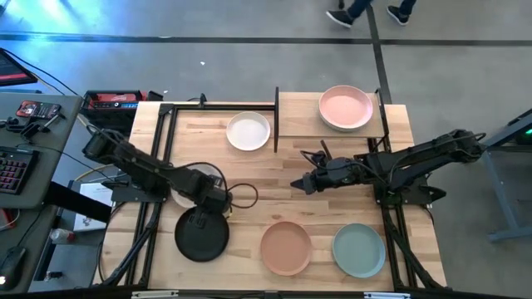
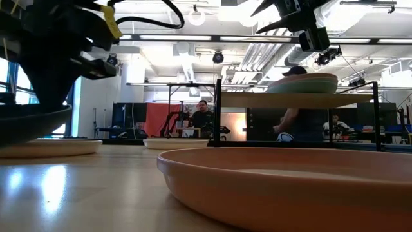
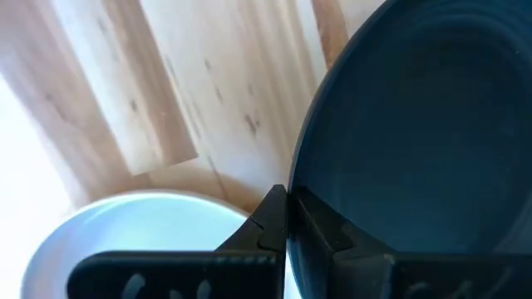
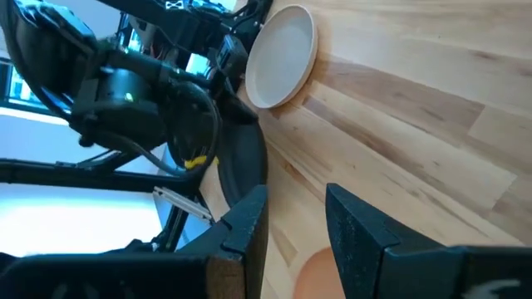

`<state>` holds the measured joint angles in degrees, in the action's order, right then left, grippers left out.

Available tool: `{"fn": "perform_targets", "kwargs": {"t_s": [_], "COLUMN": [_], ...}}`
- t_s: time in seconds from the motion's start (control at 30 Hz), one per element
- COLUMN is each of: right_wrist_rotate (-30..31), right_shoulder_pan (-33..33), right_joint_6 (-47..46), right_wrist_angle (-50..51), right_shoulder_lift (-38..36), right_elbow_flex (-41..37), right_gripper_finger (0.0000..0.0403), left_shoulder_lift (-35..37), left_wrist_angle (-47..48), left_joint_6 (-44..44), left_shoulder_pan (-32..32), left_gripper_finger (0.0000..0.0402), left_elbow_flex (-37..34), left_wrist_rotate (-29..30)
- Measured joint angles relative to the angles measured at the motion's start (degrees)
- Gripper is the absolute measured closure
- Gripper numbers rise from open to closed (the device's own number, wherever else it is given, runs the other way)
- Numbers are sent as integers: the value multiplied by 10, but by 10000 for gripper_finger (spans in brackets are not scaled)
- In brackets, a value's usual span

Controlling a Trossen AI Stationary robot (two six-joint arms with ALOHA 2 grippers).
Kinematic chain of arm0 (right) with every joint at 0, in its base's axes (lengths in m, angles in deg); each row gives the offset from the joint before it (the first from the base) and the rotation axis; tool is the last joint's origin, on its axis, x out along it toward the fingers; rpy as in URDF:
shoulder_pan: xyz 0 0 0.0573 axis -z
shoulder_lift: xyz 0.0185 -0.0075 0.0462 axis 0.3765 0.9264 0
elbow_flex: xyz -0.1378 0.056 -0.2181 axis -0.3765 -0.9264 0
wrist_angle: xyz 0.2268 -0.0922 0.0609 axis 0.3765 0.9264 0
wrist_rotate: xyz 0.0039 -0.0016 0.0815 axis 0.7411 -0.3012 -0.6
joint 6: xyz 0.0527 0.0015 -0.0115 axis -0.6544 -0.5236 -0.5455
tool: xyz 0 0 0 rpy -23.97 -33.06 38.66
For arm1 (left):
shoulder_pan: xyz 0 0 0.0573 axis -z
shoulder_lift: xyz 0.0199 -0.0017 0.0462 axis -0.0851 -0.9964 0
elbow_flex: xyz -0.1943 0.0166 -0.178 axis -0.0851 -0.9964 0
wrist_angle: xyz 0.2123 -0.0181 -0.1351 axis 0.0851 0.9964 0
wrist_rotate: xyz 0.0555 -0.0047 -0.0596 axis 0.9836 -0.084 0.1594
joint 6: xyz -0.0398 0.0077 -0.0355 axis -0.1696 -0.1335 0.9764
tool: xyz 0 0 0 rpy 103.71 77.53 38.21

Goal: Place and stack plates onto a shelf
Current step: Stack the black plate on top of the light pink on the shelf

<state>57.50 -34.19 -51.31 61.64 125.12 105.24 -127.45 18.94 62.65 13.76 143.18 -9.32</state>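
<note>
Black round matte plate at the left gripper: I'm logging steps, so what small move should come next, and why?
Probably a short lift. The left gripper is shut on the black round matte plate's rim, with a white plate close beside it, so rising first should clear that plate before travel toward the light-wood shelf.

A red-and-black toolbox (image 1: 112,100) sat just off the worktop's (image 1: 324,208) far left corner, near a keyboard (image 1: 12,170) on a side desk. Beyond the worktop, a person (image 2: 203,116) sat in the room, and someone's shoes (image 1: 339,17) showed on the floor.
</note>
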Motion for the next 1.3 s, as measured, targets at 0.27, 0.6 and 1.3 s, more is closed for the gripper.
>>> {"fn": "perform_targets", "kwargs": {"t_s": [0.27,0.6,1.3], "right_wrist_rotate": [-2,15,27], "right_shoulder_pan": [0,0,32], "right_joint_6": [46,101,264], "right_wrist_angle": [0,0,0], "right_shoulder_lift": [0,0,0], "right_elbow_flex": [0,0,0], "right_gripper_finger": [299,299,299], "left_shoulder_lift": [1,1,2], "left_wrist_angle": [54,148,178], "left_joint_6": [-12,33,219], "left_shoulder_pan": [-38,-87,-142], "left_gripper_finger": [401,401,402], "left_elbow_flex": [64,169,272], "left_wrist_rotate": [0,-1,-2]}}
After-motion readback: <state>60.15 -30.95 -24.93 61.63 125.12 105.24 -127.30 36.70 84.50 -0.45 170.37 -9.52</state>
